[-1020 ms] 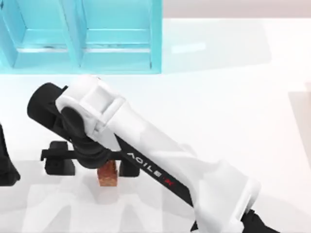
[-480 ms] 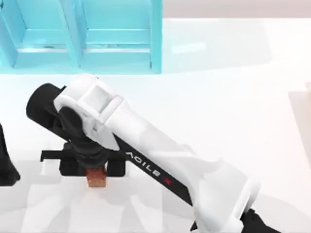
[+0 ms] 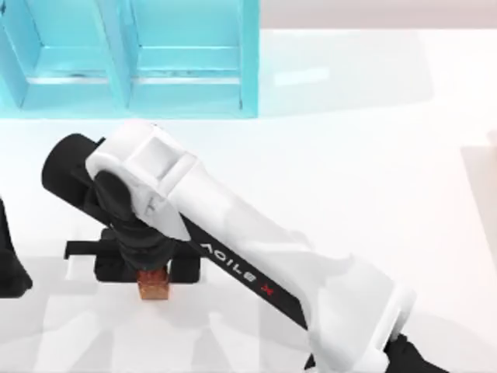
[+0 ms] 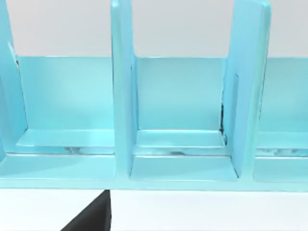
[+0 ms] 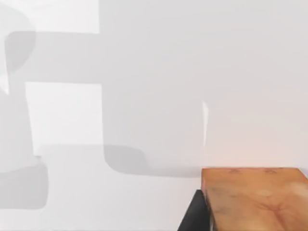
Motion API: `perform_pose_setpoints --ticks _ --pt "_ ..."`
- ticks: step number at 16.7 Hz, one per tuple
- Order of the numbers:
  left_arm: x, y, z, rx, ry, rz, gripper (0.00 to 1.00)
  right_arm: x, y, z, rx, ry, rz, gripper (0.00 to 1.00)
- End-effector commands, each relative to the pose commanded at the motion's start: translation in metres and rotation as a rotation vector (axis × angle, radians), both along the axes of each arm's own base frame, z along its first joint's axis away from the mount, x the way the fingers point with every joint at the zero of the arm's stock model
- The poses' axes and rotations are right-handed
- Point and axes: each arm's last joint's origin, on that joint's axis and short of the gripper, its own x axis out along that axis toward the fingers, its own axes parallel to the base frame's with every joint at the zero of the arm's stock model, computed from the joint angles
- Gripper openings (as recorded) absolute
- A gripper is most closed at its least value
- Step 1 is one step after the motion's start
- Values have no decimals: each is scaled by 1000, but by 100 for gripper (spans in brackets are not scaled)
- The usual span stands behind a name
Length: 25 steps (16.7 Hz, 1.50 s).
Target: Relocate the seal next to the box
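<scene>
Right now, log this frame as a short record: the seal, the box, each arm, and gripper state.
seal: reddish-brown block on the white table, near the front left, between the right gripper's fingers
right gripper: reaching across to the table's left side, shut on the seal
box: light blue, with compartments, at the table's back left, apart from the seal
left arm: parked at the left edge
task status: seal not yet beside the box
</scene>
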Motion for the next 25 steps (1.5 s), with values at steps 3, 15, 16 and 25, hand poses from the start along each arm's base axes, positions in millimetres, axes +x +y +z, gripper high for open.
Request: perform_pose_setpoints --ticks 3,15,16,25 --pt "0 0 0 0 0 0 100 -1 11 4 61 -23 13 0" --pt "0 0 0 0 0 0 100 -1 12 50 69 -27 13 0" --pt "0 0 0 0 0 0 100 -1 12 53 68 -26 13 0" --pt "0 0 0 0 0 0 100 8 7 62 87 -30 20 0"
